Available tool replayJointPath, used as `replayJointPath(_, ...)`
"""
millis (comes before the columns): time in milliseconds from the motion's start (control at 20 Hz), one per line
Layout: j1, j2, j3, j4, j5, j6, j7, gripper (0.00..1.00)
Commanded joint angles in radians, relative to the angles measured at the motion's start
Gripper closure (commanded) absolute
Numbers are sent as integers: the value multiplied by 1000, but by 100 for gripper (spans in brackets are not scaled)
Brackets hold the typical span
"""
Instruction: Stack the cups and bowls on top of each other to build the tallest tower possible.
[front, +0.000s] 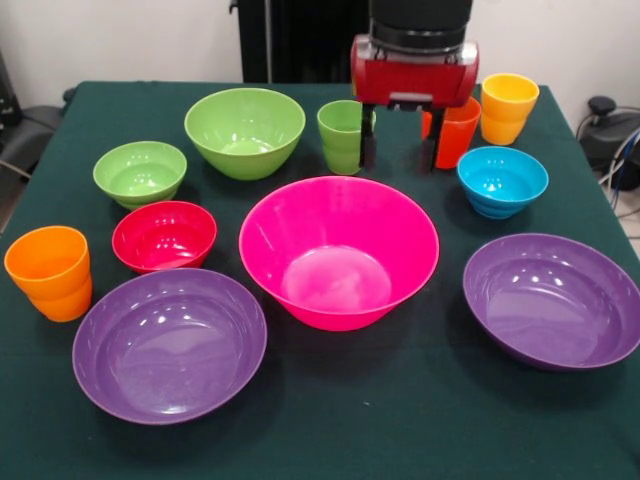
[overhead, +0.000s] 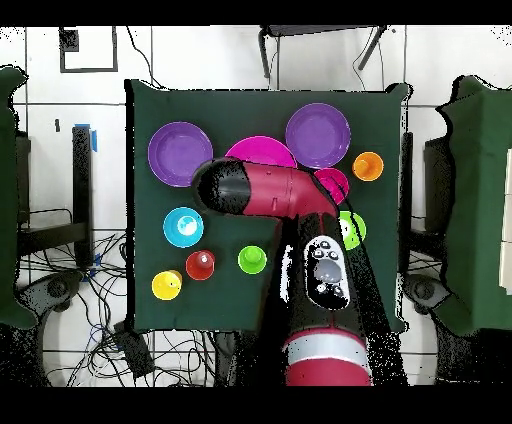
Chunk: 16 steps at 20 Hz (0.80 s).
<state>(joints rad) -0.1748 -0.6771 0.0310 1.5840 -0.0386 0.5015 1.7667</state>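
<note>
My gripper (front: 399, 150) hangs open and empty above the back right rim of the hot-pink bowl (front: 338, 250), in front of the green cup (front: 343, 135) and the red-orange cup (front: 455, 130). The yellow-orange cup (front: 507, 108) stands at the back right and the orange cup (front: 50, 272) at the left edge. Two purple bowls (front: 170, 343) (front: 553, 300) flank the pink one in front. The medium green bowl (front: 245, 130), small green bowl (front: 140, 172), red bowl (front: 164, 235) and blue bowl (front: 502, 180) each stand alone. Nothing is stacked. In the overhead view my arm (overhead: 270, 190) hides the gripper and part of the pink bowl (overhead: 260, 150).
A dark green cloth covers the table (front: 420, 420). A dark chair (front: 25, 130) stands off its left side and cables (front: 610, 130) lie off its right side. In the overhead view, cables (overhead: 70, 290) trail on the floor beside the table.
</note>
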Motion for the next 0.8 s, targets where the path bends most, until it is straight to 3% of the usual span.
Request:
replayJointPath(50,52,-15,-66,89,49,129,255,0)
replayJointPath(400,49,-6,-62,114,60,89,286,0)
replayJointPath(800,64,-10,-80,113,60,119,288,0)
